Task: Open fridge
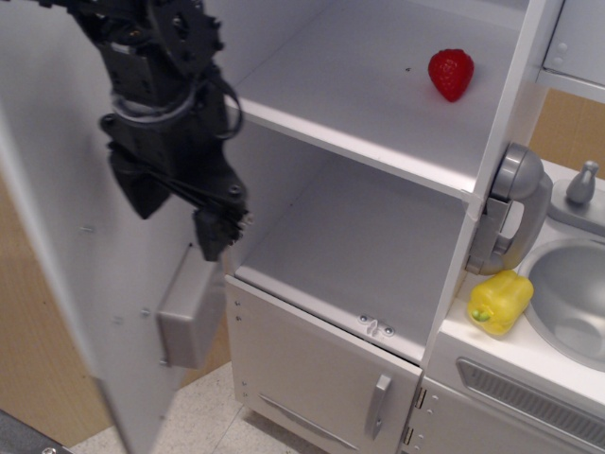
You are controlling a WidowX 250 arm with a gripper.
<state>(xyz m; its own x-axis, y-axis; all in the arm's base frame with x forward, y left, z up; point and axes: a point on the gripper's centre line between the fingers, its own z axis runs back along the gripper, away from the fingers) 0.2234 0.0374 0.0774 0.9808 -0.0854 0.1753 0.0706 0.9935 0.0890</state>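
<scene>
The tall white fridge (378, 151) stands open, with two white shelves showing inside. Its large door (76, 274) is swung far out to the left, inner face toward the camera, with a grey box (189, 317) on it. The long silver handle and the button recess are hidden on the outer face. My black gripper (178, 213) hangs in front of the door's inner face, by the opening's left edge. Its fingers (214, 232) look spread and hold nothing.
A red strawberry (451, 73) lies on the upper shelf. A yellow pepper (499, 301) sits on the counter beside the sink (567, 312). A grey toy phone (506, 213) hangs on the fridge's right wall. The small lower door (321, 378) below is shut.
</scene>
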